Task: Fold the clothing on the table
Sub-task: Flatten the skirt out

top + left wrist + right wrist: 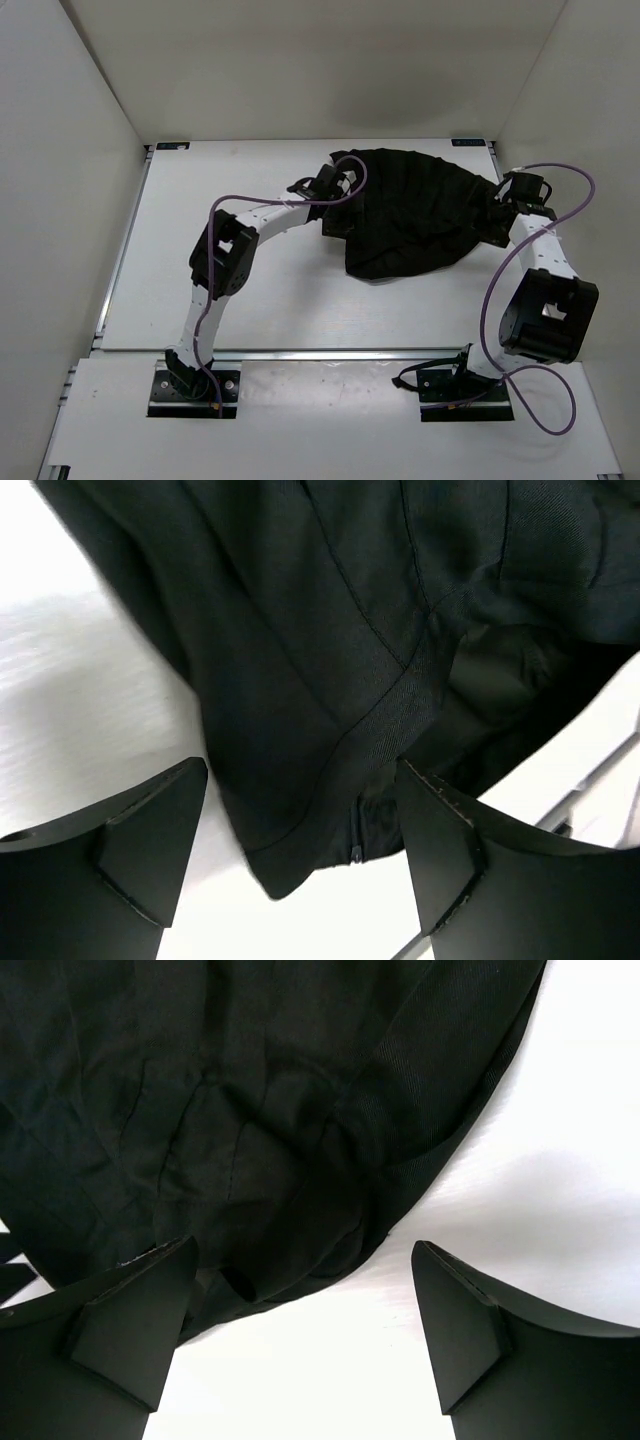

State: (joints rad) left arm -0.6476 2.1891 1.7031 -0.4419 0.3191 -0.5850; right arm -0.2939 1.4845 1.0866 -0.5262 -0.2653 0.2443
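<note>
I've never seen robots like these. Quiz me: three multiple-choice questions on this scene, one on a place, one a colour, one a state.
1. Where on the table does the clothing lie?
A. by the arm bases
B. at the far end
C. hanging off the left edge
2. What colour is the clothing?
A. black
B. red
C. white
3. How is the left gripper?
A. shut on cloth
B. shut, empty
C. open
Answers: 1 B, it lies near the table's far edge. 2 A, black in every view. 3 C, its fingers stand apart, nothing pinched.
</note>
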